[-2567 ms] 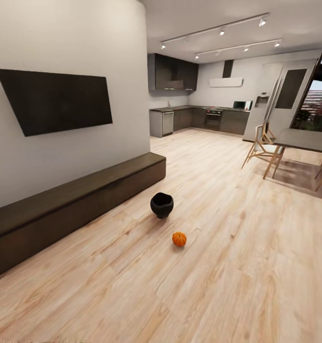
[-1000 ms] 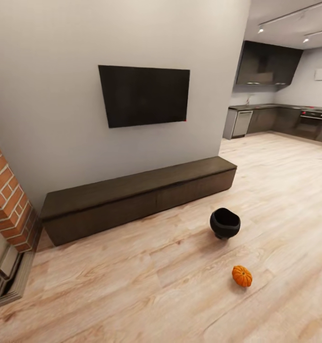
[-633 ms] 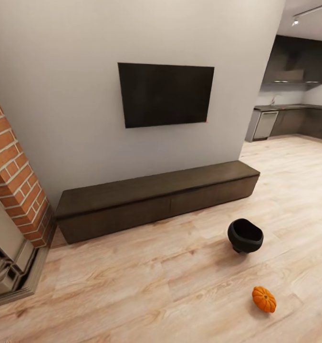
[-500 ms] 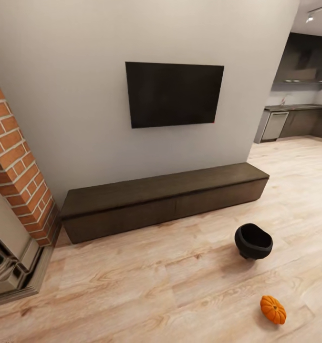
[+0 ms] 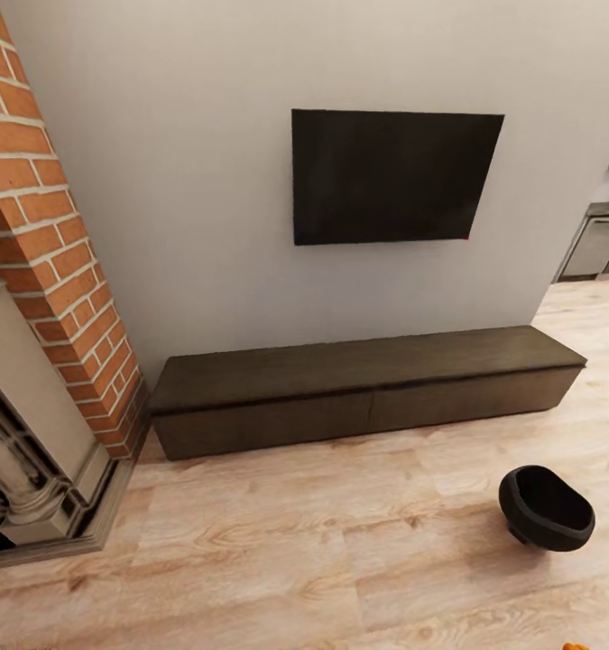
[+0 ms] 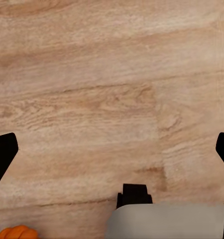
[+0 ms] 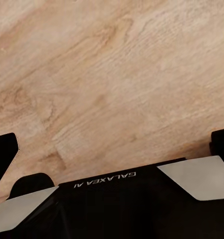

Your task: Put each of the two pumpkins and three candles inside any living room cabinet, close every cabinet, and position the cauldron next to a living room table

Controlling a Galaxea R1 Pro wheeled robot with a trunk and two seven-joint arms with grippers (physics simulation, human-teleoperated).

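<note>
Cabinet (image 5: pixel 367 397) stands shut against the wall under the TV (image 5: pixel 394 176), cauldron (image 5: pixel 546 508) on the floor (image 5: pixel 277 551) near it, both grippers' fingers spread apart, empty.

1. A pumpkin (image 6: pixel 16 232) is cut by the left wrist picture's edge; only its orange top shows.
2. In the head view an orange sliver (image 5: pixel 575 645) at the frame's edge is too small to identify.
3. The fireplace (image 5: pixel 24 469) runs off the frame's edge.
</note>
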